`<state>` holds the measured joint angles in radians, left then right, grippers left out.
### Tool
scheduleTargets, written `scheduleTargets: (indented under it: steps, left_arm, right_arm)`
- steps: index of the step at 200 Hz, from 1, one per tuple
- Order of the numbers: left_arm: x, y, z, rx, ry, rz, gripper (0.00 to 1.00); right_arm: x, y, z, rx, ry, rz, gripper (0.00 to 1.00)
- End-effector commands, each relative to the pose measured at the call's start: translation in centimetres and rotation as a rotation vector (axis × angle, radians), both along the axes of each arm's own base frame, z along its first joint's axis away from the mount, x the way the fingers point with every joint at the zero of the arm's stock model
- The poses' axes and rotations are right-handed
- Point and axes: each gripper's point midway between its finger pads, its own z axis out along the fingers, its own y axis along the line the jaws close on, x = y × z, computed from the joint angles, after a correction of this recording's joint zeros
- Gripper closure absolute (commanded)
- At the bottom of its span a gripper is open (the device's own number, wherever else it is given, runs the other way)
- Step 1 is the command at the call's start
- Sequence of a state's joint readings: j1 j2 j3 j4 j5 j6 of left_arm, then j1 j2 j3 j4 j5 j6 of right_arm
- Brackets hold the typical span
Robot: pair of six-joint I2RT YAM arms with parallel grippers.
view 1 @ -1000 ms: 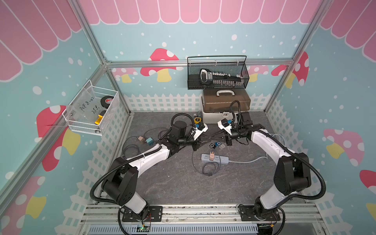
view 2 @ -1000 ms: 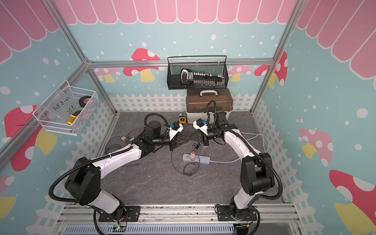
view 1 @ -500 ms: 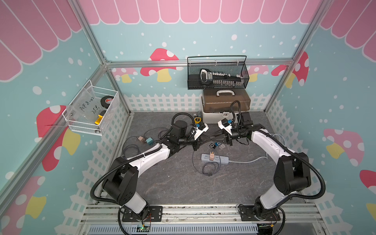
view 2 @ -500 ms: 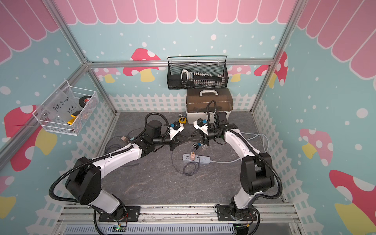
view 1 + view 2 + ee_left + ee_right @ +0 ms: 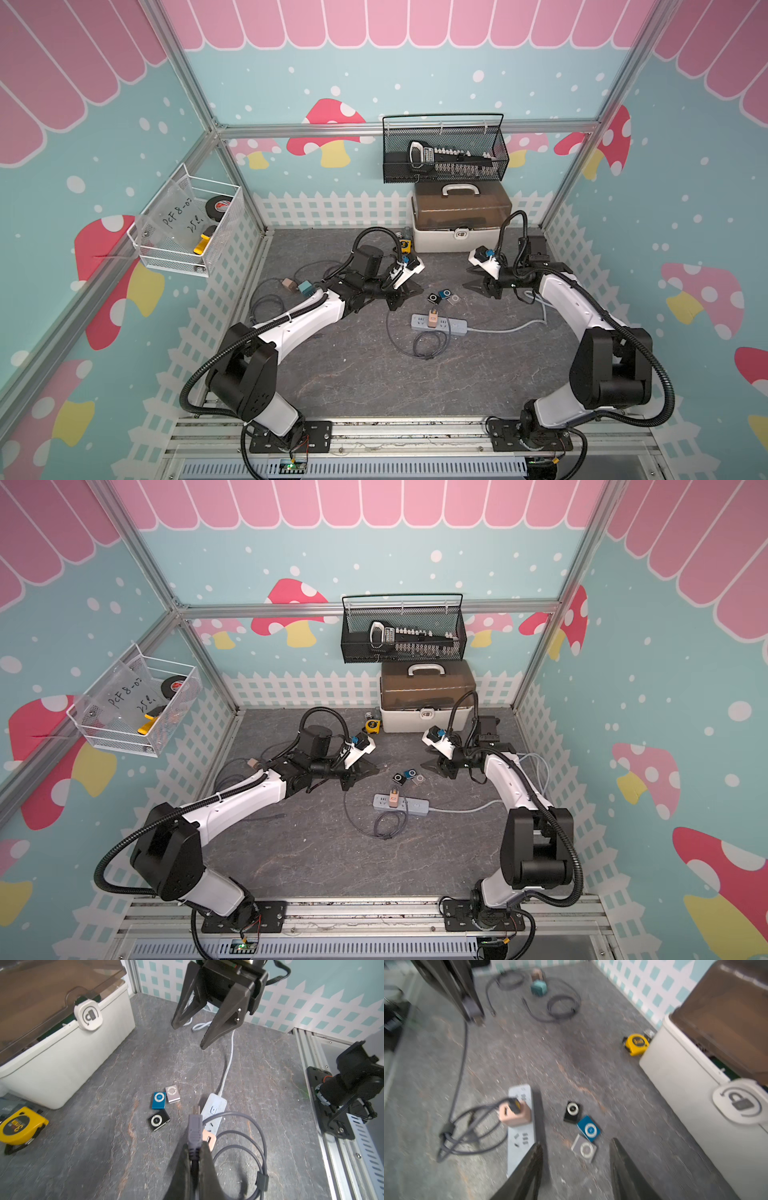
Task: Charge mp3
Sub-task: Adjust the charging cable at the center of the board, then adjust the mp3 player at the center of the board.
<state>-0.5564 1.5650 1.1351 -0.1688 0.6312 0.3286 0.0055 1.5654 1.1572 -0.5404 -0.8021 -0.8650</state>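
Note:
Three small mp3 players lie together on the grey mat: a black one [image 5: 159, 1120], a blue one [image 5: 159, 1100] and a silver one [image 5: 172, 1094]. My left gripper [image 5: 195, 1147] is shut on the grey plug [image 5: 195, 1126] of a charging cable, held above the mat just left of the players. The cable's other end sits in a pink adapter [image 5: 515, 1114] on the white power strip [image 5: 453, 327]. My right gripper [image 5: 576, 1141] hangs open over the mat to the right of the players, nearest the silver one, with nothing between its fingers.
A white toolbox with a brown lid [image 5: 459, 237] stands at the back, with a yellow tape measure [image 5: 405, 246] beside it. Spare adapters [image 5: 305, 286] and coiled cables lie at the left. The held cable's coil [image 5: 430, 345] lies in front of the strip.
The right gripper's jaws have spread open and it has drawn slightly right, away from the players. The left gripper has closed on the plug.

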Motion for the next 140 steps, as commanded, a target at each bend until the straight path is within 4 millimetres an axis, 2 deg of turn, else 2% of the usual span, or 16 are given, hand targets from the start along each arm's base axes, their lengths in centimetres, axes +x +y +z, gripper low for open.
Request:
scheduleTargets:
  steps: [1, 23, 34, 66, 76, 79, 97, 140]
  left_arm:
    - [0.3, 1.2, 1.0, 0.042, -0.039, 0.019, 1.0]
    - [0.6, 1.6, 0.9, 0.054, -0.031, 0.036, 1.0]
    - [0.7, 1.7, 0.8, 0.056, -0.03, 0.038, 1.0]
    - [1.2, 1.7, 0.6, 0.064, -0.029, 0.049, 1.0]
    - [1.3, 1.7, 0.5, 0.067, -0.028, 0.053, 1.0]
    - [1.4, 1.7, 0.5, 0.067, -0.028, 0.053, 1.0]
    - [1.6, 1.8, 0.4, 0.07, -0.024, 0.057, 1.0]
    - [2.0, 1.9, 0.2, 0.071, -0.013, 0.061, 1.0]
  right_arm:
    - [0.6, -2.6, -4.6, -0.259, -0.017, 0.036, 0.49]
    - [1.9, -3.4, -7.6, -0.405, -0.002, 0.071, 0.47]
    - [2.2, -3.2, -8.8, -0.445, 0.005, 0.103, 0.45]
    - [3.0, -2.0, -10.9, -0.473, 0.052, 0.158, 0.4]
    - [3.3, -1.5, -10.9, -0.47, 0.05, 0.168, 0.36]
    - [3.2, -1.4, -11.9, -0.47, 0.075, 0.174, 0.35]
    - [3.7, -1.0, -13.2, -0.487, 0.102, 0.173, 0.32]
    - [4.4, 0.1, -14.5, -0.481, 0.151, 0.201, 0.28]
